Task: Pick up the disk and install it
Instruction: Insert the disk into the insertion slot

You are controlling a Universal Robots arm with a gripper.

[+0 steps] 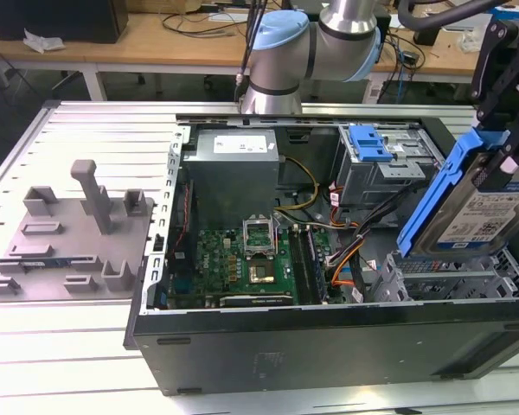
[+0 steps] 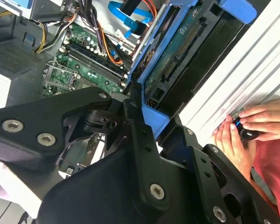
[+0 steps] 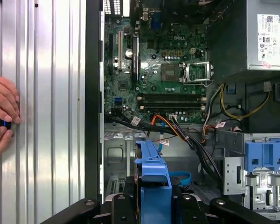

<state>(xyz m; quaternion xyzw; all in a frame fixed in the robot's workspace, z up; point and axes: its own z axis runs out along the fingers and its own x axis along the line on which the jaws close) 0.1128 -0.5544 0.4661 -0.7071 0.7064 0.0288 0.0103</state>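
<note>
- here, the gripper (image 1: pixel 504 149) hangs over the exterior view's right end of the open computer case (image 1: pixel 329 333), its black fingers clamped on the upper end of the disk (image 1: pixel 476 207).
- the disk is off the table (image 1: pixel 69 346) and tilted. its labelled face shows in the exterior view, with a blue carrier rail down the side towards that view's left.
- its lower end sits just above the metal bay (image 1: pixel 454 277) in the case; whether it touches the bay is hard to tell from this angle.
- in the second wrist view the gripper (image 2: pixel 149 116) grips the blue carrier, and the disk (image 2: pixel 177 51) shows its green circuit board.
- in the first wrist view the gripper (image 3: pixel 154 205) holds the disk (image 3: pixel 154 179) by its blue handle, edge-on, above the bay.
- inside the case lie the motherboard (image 1: pixel 242 259) and the power supply (image 1: pixel 233 173). a grey drive cage (image 1: pixel 389 164) with a blue latch (image 1: pixel 369 143) sits behind the disk.
- a grey fixture (image 1: pixel 69 233) rests on the table, well apart at the exterior view's left.
- a person's hands (image 2: pixel 233 135) rest on the table beside the case, holding a small dark object.
</note>
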